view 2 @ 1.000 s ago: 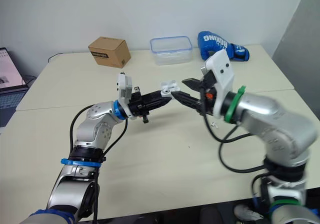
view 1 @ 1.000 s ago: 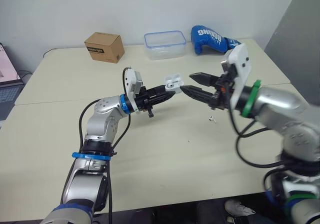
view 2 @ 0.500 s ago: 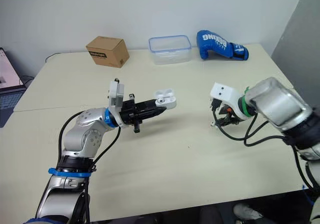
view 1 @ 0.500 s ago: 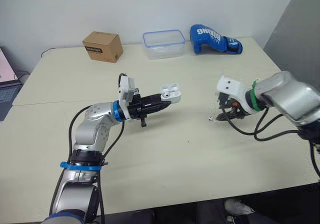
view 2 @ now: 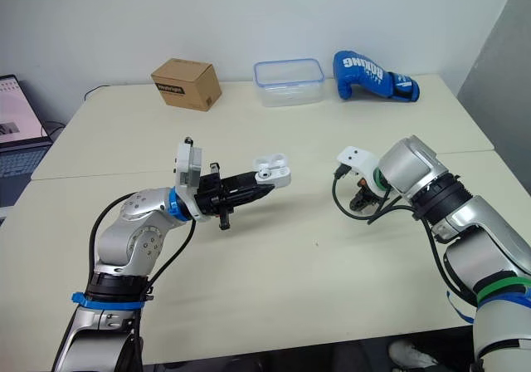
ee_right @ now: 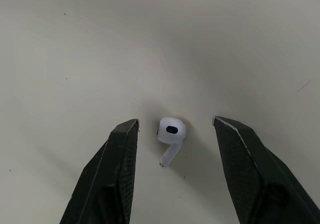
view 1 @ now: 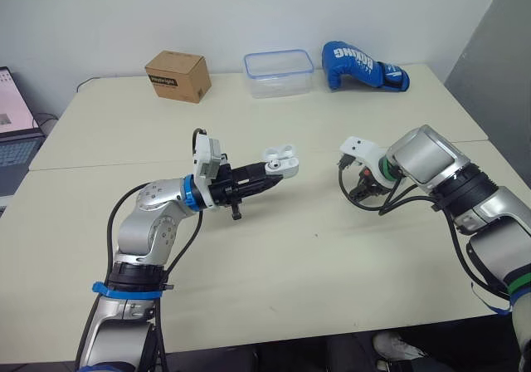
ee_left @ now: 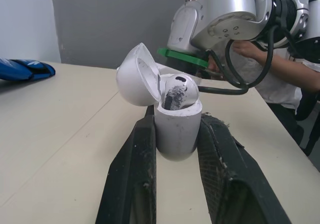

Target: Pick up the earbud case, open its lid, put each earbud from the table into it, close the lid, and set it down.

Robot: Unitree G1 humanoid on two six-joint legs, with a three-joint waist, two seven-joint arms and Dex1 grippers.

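Note:
My left gripper (view 1: 267,167) is shut on the white earbud case (view 1: 280,158) and holds it above the middle of the table. The case (ee_left: 176,119) stands upright between the fingers with its lid tipped open, and one earbud (ee_left: 175,90) sits inside it. To the right, my right gripper (view 1: 362,189) points down at the table. In the right wrist view this gripper (ee_right: 176,120) is open, with a second white earbud (ee_right: 170,133) lying on the table between its fingers, touching neither.
Along the far edge stand a cardboard box (view 1: 176,75), a clear plastic container (view 1: 278,61) and a blue boxing glove (view 1: 362,65). A laptop (view 1: 15,131) sits at the far left. A person (ee_left: 280,69) shows behind my right arm in the left wrist view.
My right gripper has drawn away from the case, swung right and come down over the earbud on the table. The left gripper still holds the open case.

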